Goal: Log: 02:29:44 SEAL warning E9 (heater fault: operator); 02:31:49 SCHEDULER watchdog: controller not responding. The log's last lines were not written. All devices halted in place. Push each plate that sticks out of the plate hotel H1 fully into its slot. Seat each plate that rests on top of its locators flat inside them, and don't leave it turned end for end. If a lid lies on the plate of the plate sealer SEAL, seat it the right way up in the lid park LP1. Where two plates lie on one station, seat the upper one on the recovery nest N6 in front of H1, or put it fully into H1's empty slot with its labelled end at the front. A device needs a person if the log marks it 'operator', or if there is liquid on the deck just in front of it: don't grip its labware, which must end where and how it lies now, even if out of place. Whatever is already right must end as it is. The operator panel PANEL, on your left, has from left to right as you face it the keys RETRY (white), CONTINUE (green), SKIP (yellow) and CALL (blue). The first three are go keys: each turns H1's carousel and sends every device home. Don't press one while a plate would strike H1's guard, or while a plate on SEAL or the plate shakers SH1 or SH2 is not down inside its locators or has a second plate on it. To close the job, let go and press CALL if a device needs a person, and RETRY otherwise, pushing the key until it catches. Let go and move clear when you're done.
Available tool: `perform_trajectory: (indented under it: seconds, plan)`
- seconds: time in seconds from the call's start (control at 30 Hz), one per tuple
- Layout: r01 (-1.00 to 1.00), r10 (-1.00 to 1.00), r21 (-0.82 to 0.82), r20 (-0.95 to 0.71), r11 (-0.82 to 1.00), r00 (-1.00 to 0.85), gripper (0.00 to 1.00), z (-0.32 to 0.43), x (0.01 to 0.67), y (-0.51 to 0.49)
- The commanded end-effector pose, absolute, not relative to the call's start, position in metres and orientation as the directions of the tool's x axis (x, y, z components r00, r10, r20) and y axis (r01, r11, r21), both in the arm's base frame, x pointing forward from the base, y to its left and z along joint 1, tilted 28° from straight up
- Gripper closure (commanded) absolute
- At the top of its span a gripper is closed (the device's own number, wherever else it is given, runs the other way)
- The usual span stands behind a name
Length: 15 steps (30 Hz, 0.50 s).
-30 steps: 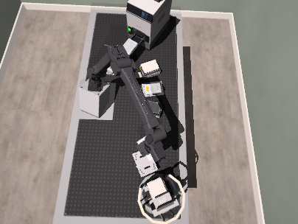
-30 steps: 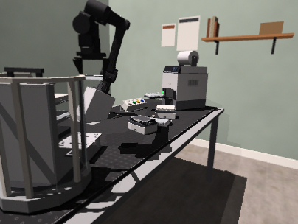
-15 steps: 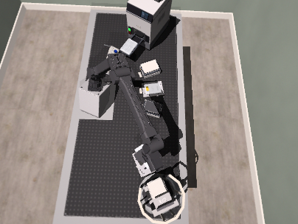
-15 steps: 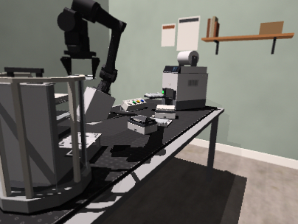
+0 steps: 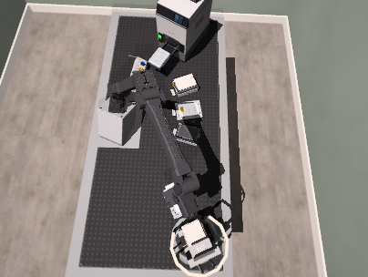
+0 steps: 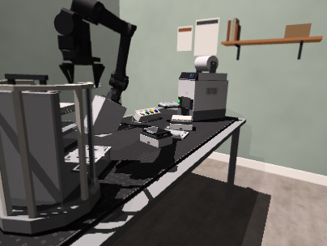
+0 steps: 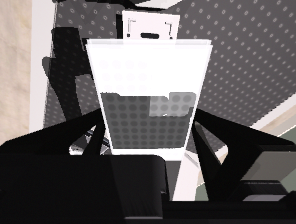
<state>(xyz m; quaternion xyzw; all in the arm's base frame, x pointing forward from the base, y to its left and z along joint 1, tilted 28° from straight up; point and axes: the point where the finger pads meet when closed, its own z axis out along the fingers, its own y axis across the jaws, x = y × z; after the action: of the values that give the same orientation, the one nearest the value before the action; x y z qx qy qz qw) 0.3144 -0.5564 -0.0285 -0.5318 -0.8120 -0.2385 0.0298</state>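
Observation:
My gripper (image 5: pixel 178 206) hangs high over the white recovery nest N6 (image 7: pixel 150 25), just in front of the plate hotel H1 (image 5: pixel 198 243). In the wrist view a see-through, plate-sized piece (image 7: pixel 147 95) spans the gap between my two dark fingers. I cannot tell whether it is a plate or a lid. In the side view my gripper (image 6: pixel 81 73) is above the top of H1 (image 6: pixel 40 154), and N6 (image 6: pixel 91 155) lies flat on the deck below. The held piece hardly shows in the side view.
The sealer SEAL (image 5: pixel 182 20) stands at the far end with a plate (image 5: pixel 159 57) on its stage. The operator panel PANEL (image 5: pixel 140 66) is beside it. Two stations carry white plates (image 5: pixel 186 84) (image 5: pixel 189 110), and a dark station (image 5: pixel 189 133) follows. My base block (image 5: pixel 116 123) is on the left.

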Motion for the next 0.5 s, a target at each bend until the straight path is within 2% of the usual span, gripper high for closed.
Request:
perform_trajectory:
  seconds: [0.0,0.47]
  plan:
    - [0.910,0.888,0.333,0.299,0.246,-0.349,0.16,-0.0192,0.3114,-0.5777]
    - [0.902,0.883,0.338,0.288,0.268,-0.370,0.16,-0.0135,0.3168,-0.5708]
